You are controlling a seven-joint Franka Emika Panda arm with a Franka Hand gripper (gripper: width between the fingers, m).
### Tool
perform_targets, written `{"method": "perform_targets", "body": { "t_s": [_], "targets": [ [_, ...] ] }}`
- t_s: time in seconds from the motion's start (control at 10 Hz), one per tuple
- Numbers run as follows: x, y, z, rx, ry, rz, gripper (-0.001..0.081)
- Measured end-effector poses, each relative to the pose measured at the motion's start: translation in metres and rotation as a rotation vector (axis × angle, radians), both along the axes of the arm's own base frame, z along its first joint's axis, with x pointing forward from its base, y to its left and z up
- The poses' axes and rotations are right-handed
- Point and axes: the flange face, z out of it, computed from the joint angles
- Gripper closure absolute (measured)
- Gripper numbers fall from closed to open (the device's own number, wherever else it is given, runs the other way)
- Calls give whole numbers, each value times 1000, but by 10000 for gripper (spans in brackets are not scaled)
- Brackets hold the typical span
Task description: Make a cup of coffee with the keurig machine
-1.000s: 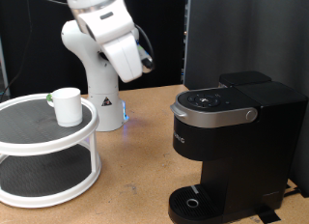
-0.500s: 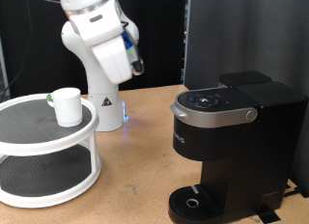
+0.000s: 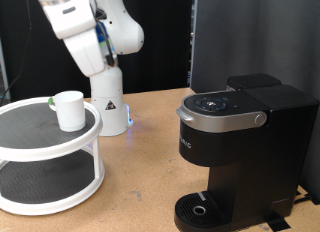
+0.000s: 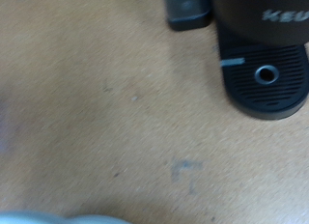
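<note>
The cup (image 3: 70,110), a white mug, stands on the top tier of a white round two-tier stand (image 3: 30,142) at the exterior view's left. The keurig machine (image 3: 240,142) is a black box at the right, with its lid down and its round drip tray (image 3: 200,208) bare. My gripper (image 3: 95,52) hangs high above the stand, up and to the right of the cup and well apart from it. Its fingers are too blurred to make out. In the wrist view no fingers show, only the keurig machine's base (image 4: 259,77) on the brown table.
The robot's white base (image 3: 108,107) stands behind the stand. The cup's small green (image 3: 50,100) handle is on its left side. A pale blurred rim (image 4: 77,218) fills the wrist view's edge. A black curtain hangs at the back. Brown tabletop (image 3: 150,172) lies between stand and machine.
The arm has swung steadily towards the exterior view's left, from above the table's middle to above the stand. The cup and the machine have not moved.
</note>
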Motion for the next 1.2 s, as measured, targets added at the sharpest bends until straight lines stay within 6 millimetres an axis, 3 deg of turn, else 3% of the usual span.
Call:
{"method": "perform_targets", "body": {
  "t_s": [0.2,0.3,0.6,0.8,1.2],
  "targets": [
    [-17,-9,7,17,2,25,802],
    [-17,-9,7,14,6,14,802],
    [-19,-9,5,-5,6,-256,802],
    [-37,-13,12,-8,9,-304,802],
    [-87,-26,26,-30,27,-214,802]
  ]
}}
